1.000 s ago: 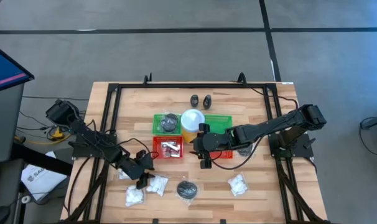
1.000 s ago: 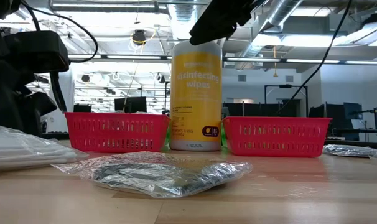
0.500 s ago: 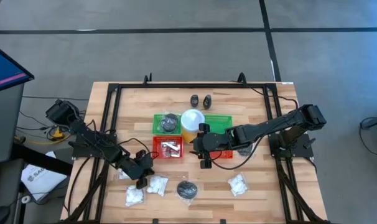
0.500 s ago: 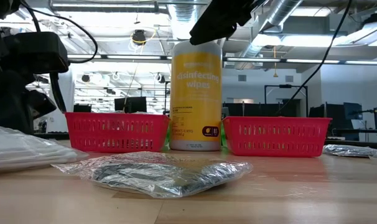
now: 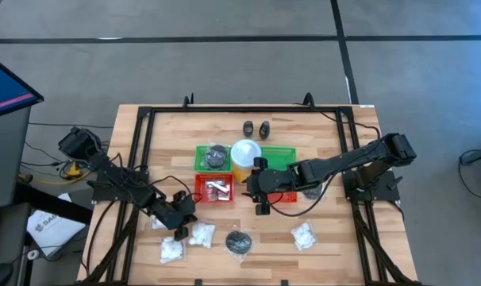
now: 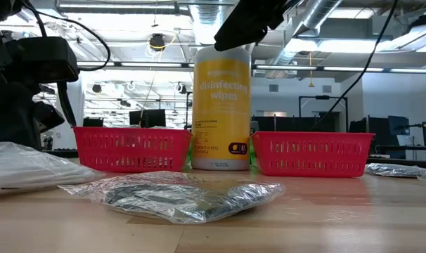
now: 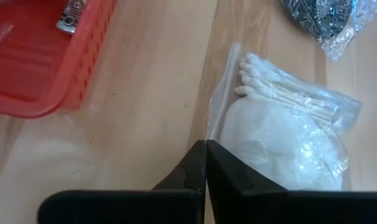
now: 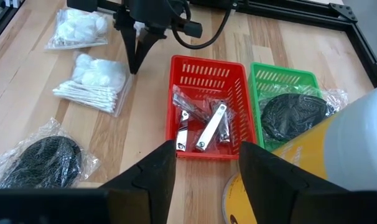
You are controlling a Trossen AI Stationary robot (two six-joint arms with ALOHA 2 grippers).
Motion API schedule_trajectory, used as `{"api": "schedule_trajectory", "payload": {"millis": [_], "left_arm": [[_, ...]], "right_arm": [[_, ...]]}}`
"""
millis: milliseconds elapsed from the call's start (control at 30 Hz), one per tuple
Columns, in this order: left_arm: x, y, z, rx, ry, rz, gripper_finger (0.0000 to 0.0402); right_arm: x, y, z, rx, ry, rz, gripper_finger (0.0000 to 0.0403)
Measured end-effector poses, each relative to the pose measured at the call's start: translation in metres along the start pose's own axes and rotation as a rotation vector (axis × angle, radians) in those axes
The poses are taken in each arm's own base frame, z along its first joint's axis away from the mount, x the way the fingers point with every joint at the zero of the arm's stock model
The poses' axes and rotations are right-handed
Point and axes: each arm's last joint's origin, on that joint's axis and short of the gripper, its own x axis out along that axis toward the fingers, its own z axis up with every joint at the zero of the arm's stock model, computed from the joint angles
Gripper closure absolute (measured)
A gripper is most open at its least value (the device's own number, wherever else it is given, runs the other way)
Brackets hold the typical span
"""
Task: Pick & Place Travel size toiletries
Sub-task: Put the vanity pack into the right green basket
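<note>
A clear-wrapped packet of white cotton balls and swabs (image 7: 282, 130) lies on the table just near of the left red tray (image 5: 217, 189). My left gripper (image 7: 205, 152) is shut on its edge, and it also shows beside the packet (image 8: 98, 81) in the right wrist view. A second white packet (image 5: 171, 250) lies nearer the front edge and a third (image 5: 304, 236) at the right. A wrapped dark round pad (image 5: 239, 242) lies between them. My right gripper (image 8: 204, 174) hangs open over the gap between the two red trays, holding nothing. My left gripper pinches the clear wrap's edge (image 7: 208, 134) on the packet's left side between its two shut fingertips. The fingers slant down from the table's left. The packet rests on the table, its white contents beyond the fingertips.
The left red tray holds silvery items (image 8: 204, 127). Behind it, a green tray (image 5: 213, 156) holds a dark pad. A yellow wipes cylinder (image 5: 244, 155) stands at the middle, with another red tray (image 6: 311, 151) and green tray (image 5: 282, 151) to its right. Two small black bottles (image 5: 256, 128) stand farther back.
My left gripper has shut on the packet's wrap edge. In the low view the packet's wrap lies about as high as before. My right arm has kept still.
</note>
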Motion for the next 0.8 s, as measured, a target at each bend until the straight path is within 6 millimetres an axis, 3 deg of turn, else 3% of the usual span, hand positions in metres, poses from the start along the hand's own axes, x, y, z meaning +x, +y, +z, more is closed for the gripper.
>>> {"api": "schedule_trajectory", "payload": {"millis": [300,800], "left_arm": [[-0.008,-0.012,0.015,0.023,-0.061,-0.047,0.0401],[-0.040,-0.024,0.043,0.031,-0.226,-0.129,0.0401]], "right_arm": [[0.000,0.000,0.000,-0.007,0.000,0.000,0.0239],[0.000,0.000,0.000,-0.010,0.000,0.001,0.0236]]}}
